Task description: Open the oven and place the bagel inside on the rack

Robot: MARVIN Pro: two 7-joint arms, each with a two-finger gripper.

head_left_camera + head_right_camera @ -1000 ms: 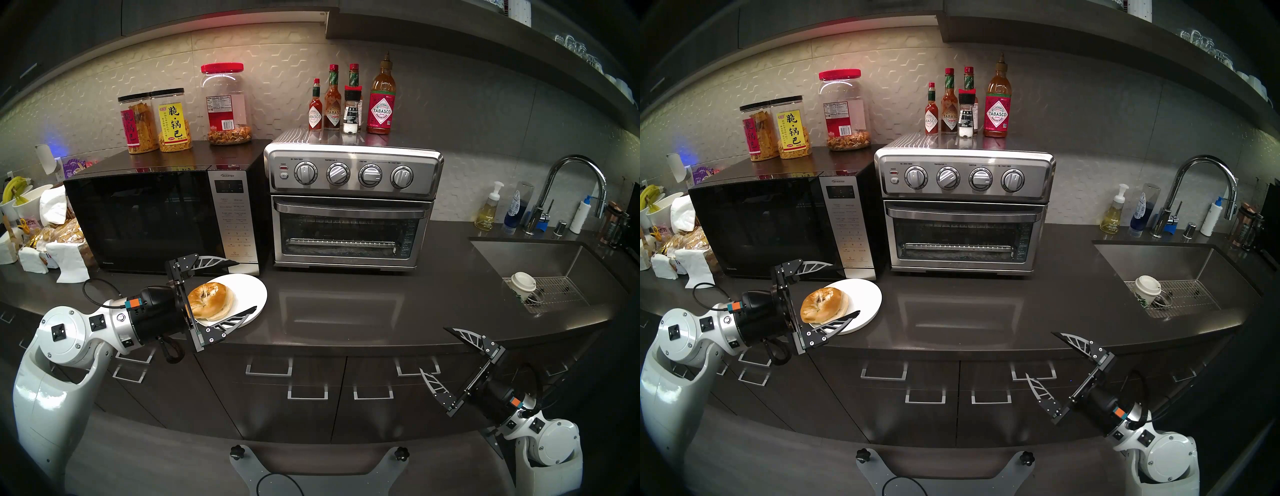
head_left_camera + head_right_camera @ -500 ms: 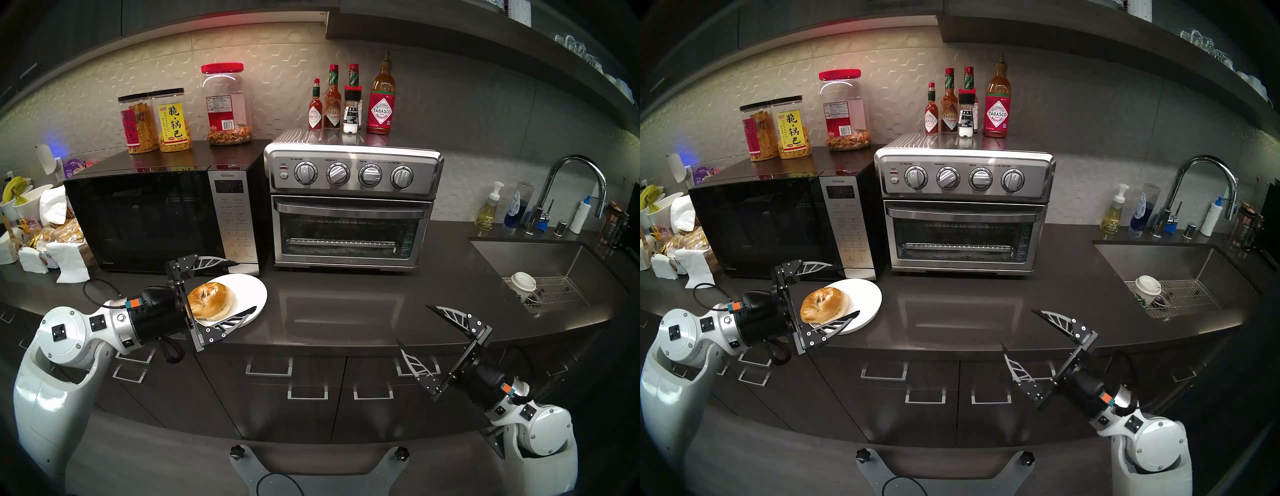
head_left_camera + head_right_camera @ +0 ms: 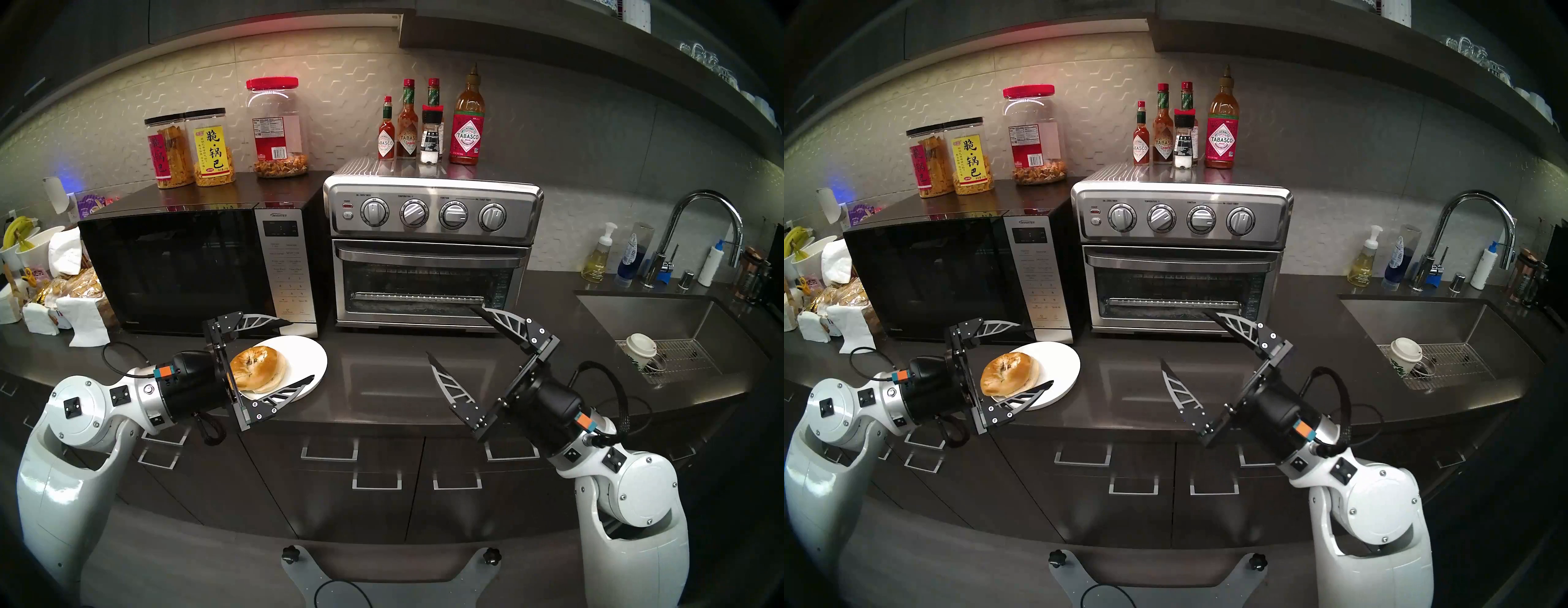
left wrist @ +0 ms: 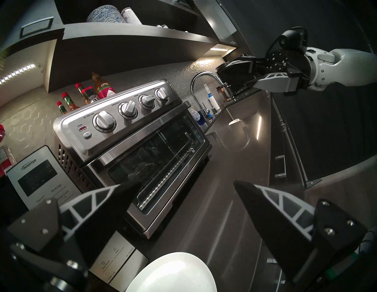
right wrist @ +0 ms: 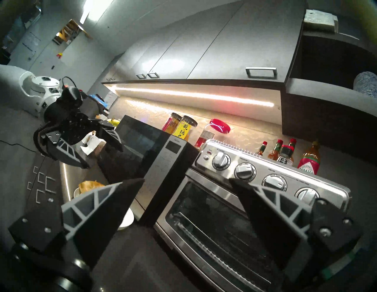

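Note:
The stainless oven (image 3: 430,220) stands on the counter with its glass door shut and its bar handle (image 3: 428,254) at the door's top. The rack is clearly seen behind the dim glass. The golden-brown bagel (image 3: 256,368) lies on a white plate (image 3: 312,356) in front of the microwave. My left gripper (image 3: 303,350) is open, held above the bagel, not touching it. My right gripper (image 3: 449,330) is open and empty. It hovers over the counter, and its upper fingertip overlaps the oven's lower right corner (image 5: 224,204).
A black microwave (image 3: 178,267) stands left of the oven with snack jars on top. Sauce bottles (image 3: 424,127) line the oven's top. At the right a sink (image 3: 594,303) holds a paper cup (image 3: 640,348), with the faucet and soap bottles behind it. Bread bags and napkins sit at the far left.
My right arm has risen from below the counter edge and swung left and forward, its open gripper now in front of the oven. The left arm and the bagel have not moved.

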